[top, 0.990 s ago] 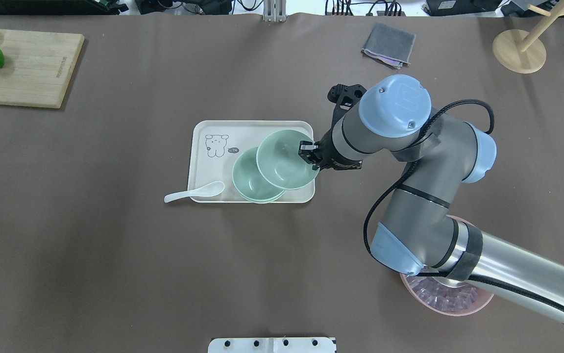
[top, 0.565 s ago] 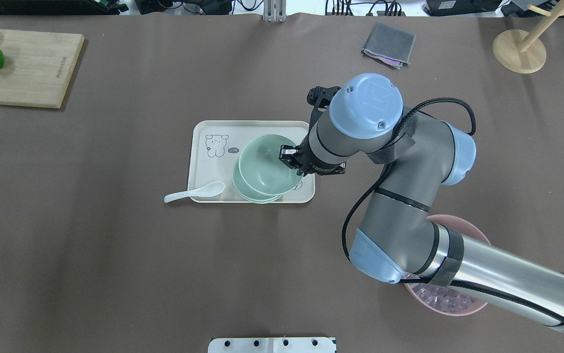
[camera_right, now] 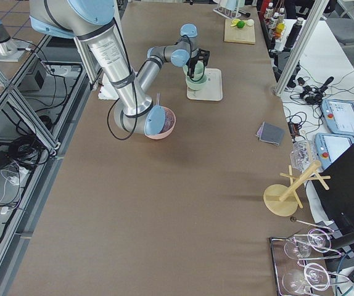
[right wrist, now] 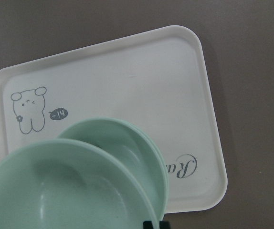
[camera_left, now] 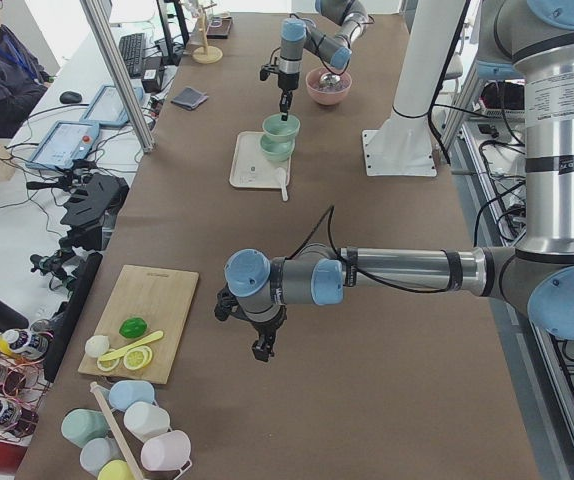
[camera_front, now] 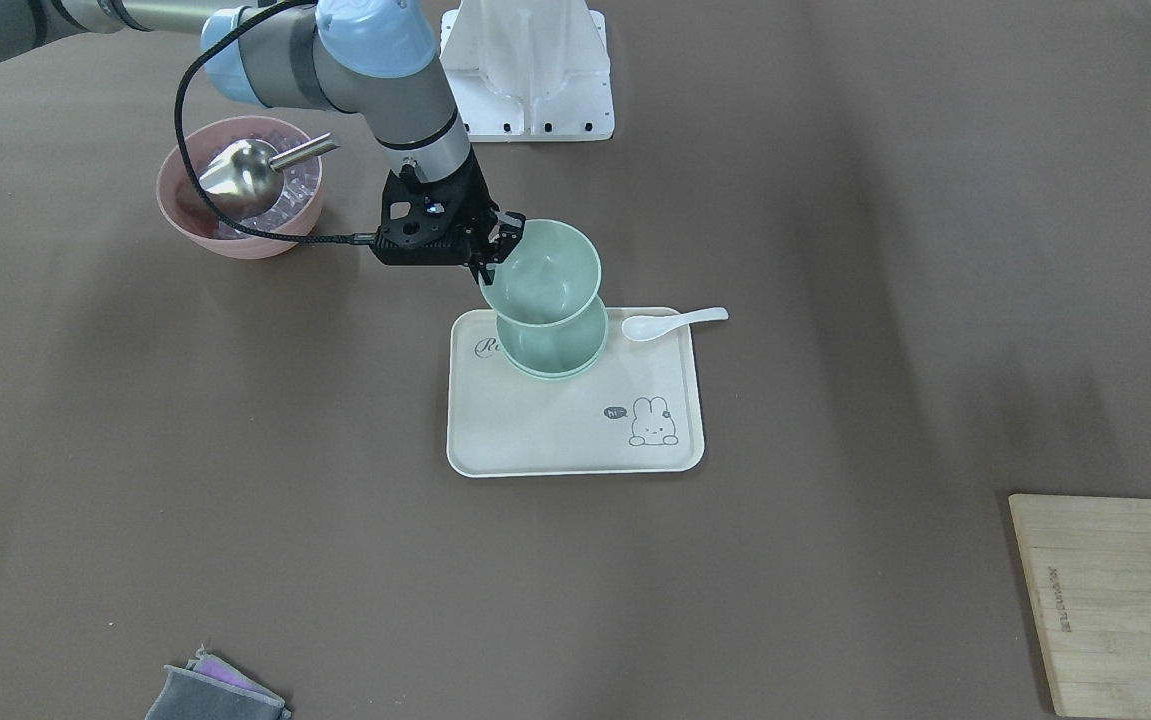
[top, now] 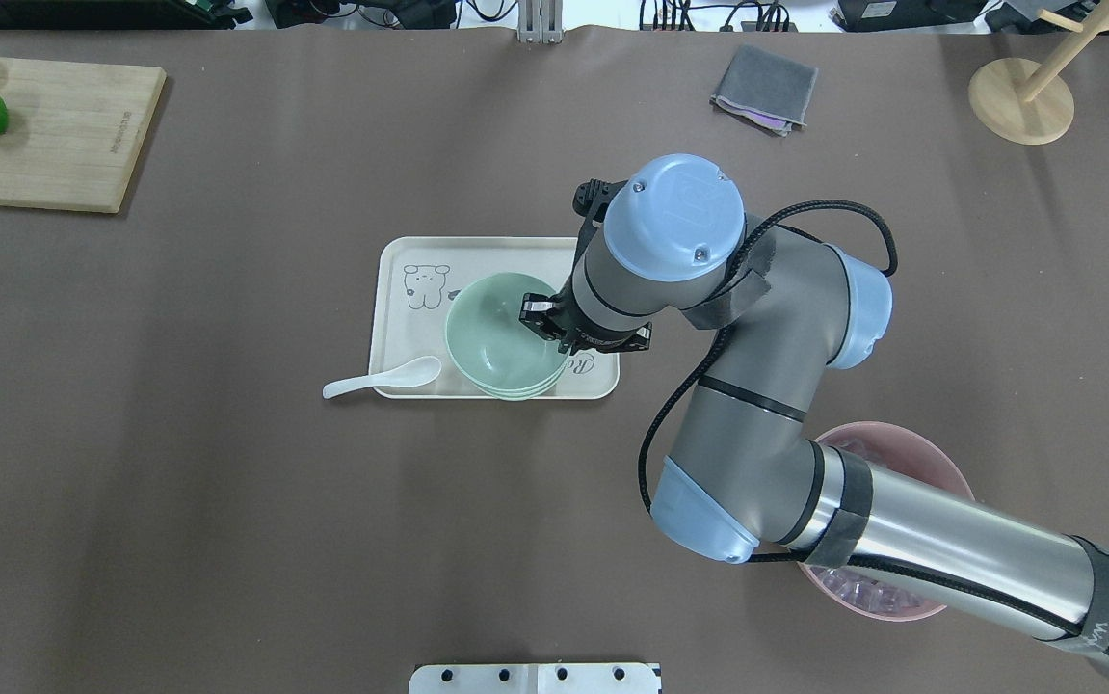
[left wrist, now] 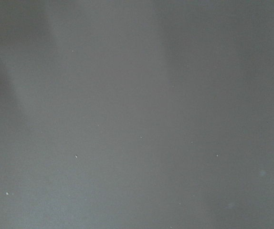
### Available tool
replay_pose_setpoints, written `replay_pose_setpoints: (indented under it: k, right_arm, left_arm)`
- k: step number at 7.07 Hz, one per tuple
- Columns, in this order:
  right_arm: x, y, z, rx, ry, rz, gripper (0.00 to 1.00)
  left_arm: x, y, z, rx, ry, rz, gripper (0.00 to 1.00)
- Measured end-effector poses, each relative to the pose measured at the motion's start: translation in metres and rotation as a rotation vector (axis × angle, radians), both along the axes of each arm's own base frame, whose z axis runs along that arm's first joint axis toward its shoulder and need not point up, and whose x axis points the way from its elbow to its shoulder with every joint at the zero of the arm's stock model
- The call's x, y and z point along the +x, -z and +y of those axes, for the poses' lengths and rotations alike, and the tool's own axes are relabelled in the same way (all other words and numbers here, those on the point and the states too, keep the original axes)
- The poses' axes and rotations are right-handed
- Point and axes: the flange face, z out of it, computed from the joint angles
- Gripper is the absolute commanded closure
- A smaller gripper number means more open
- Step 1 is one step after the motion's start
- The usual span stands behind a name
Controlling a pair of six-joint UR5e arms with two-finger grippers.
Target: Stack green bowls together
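step: placing the last bowl, in my reading. Carry is about done, lowering and release not yet done.
right gripper (camera_front: 493,262): fingers closed narrow on the near-arm rim of the held bowl (camera_front: 543,272), one finger inside and one outside.
held bowl position: centre of the overhead view, upper middle of the front view. It hangs above the stack (camera_front: 555,352), apart from it, not seated.
stack: looks like two bowls nested, on the tray (camera_front: 575,445) at its end away from the bunny print.
alignment: from overhead the held bowl (top: 491,333) covers nearly all of the stack (top: 517,393); only the stack's lower rim shows.
orientation: mouth up on all bowls. Round, so no long axis; symmetry axis is vertical. The held one is close to level; I can't rule out a slight tilt.
next move: probably a small centring nudge, straight descent until the rims nest, then open and lift clear.
risk: a rim pinch could let the bowl tip on contact.
left gripper (camera_left: 260,350): well above bare table in the left side view, well apart from the tray. Can't tell whether open or closed.
nearby: spoon (camera_front: 675,321) lies across the tray edge just beside the stack.
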Motion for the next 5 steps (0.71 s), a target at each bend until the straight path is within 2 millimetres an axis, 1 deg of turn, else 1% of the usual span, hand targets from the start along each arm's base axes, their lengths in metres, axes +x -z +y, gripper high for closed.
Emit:
replay_pose_setpoints:
  k: [2,5]
  right_arm:
    - [-0.0086,-0.0022,-0.0069,-0.003,-0.009,0.017,1.00]
    - [-0.0134,-0.0074,-0.0107,-0.006,-0.014,0.030,1.00]
  left_arm:
    - [0.0002,-0.0023,0.0006,-0.005,0.000,0.000,0.01]
    - [0.0005,-0.0031,0.0006,-0.006,-0.001,0.000,0.01]
